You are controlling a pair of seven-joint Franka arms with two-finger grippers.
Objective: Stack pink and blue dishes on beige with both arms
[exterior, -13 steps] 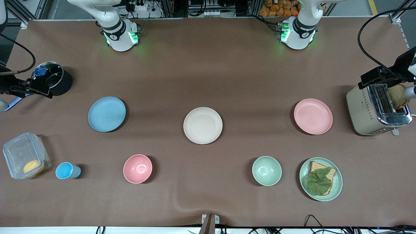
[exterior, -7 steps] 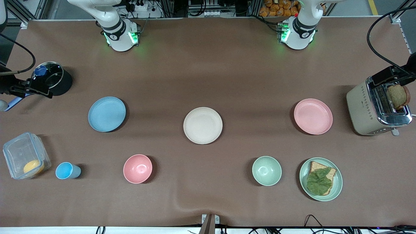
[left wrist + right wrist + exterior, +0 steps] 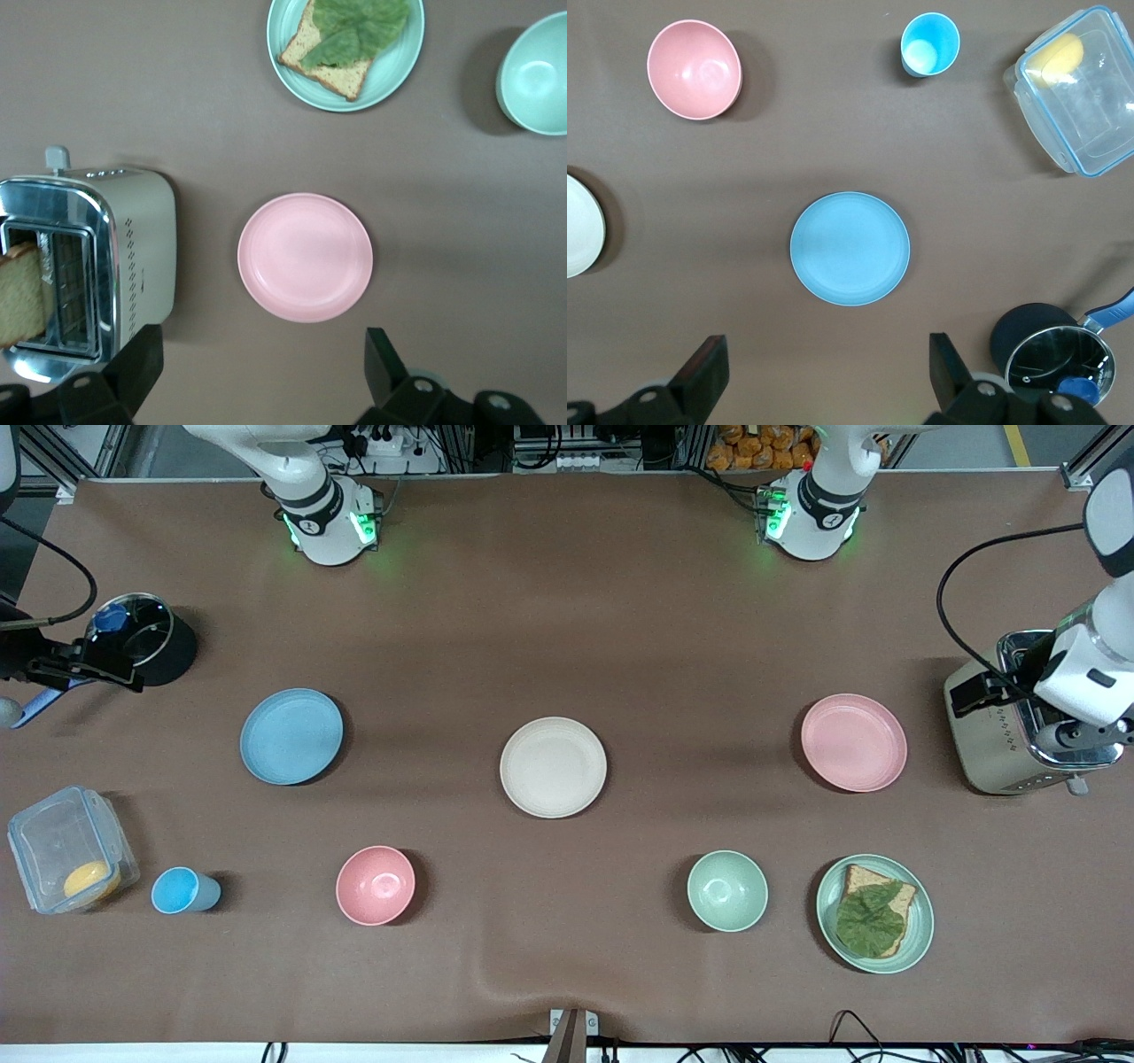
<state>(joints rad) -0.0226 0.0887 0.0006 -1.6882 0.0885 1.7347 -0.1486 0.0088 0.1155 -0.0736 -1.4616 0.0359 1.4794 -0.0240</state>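
Three plates lie in a row across the table: the blue plate (image 3: 291, 736) toward the right arm's end, the beige plate (image 3: 553, 767) in the middle, and the pink plate (image 3: 854, 742) toward the left arm's end. All three are bare and apart from each other. High over the table beside the toaster, my left gripper (image 3: 257, 367) is open, with the pink plate (image 3: 306, 257) just off its fingertips. My right gripper (image 3: 826, 370) is also open and high up, and the blue plate (image 3: 850, 248) lies a little off its fingertips. Neither holds anything.
A toaster (image 3: 1001, 731) with a bread slice (image 3: 19, 297) stands at the left arm's end. Nearer the front camera are a green plate with bread and lettuce (image 3: 875, 913), a green bowl (image 3: 727, 890), a pink bowl (image 3: 376, 885), a blue cup (image 3: 182, 890) and a clear container (image 3: 66, 850). A black pot (image 3: 151, 642) sits at the right arm's end.
The left arm's hand has swung in over the toaster, toward the pink plate, and now hides the bread in the front view. The right arm and all dishes have stayed put.
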